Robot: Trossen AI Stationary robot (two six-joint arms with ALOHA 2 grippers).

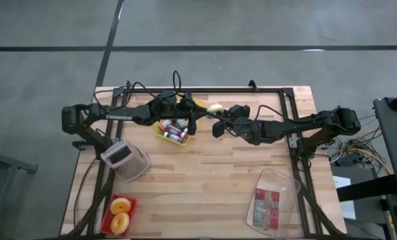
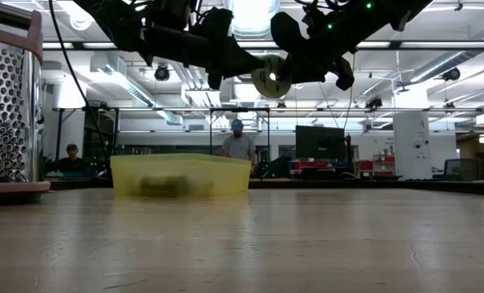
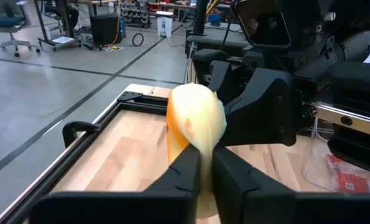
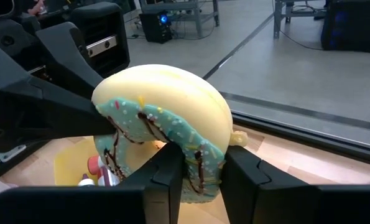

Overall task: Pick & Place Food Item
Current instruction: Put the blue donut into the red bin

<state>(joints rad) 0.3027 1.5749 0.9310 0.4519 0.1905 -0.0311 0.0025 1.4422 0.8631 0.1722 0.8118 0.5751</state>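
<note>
High above the desk (image 1: 205,180), near the upper middle of the frame, both end effectors pinch one pale yellow frosted doughnut (image 1: 215,109); the left end effector (image 3: 204,177) clamps its edge; the right end effector (image 4: 200,171) clamps its sprinkled side; a yellow tray (image 1: 159,133) sits just left.

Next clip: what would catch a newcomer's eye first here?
The handoff in mid-air above the table's far middle: the left gripper and the right gripper are both shut on one frosted donut, its teal icing with dark drizzle facing the right wrist camera. Just below sits the yellow tray of small items, with a metal grater nearer the left front.
</note>
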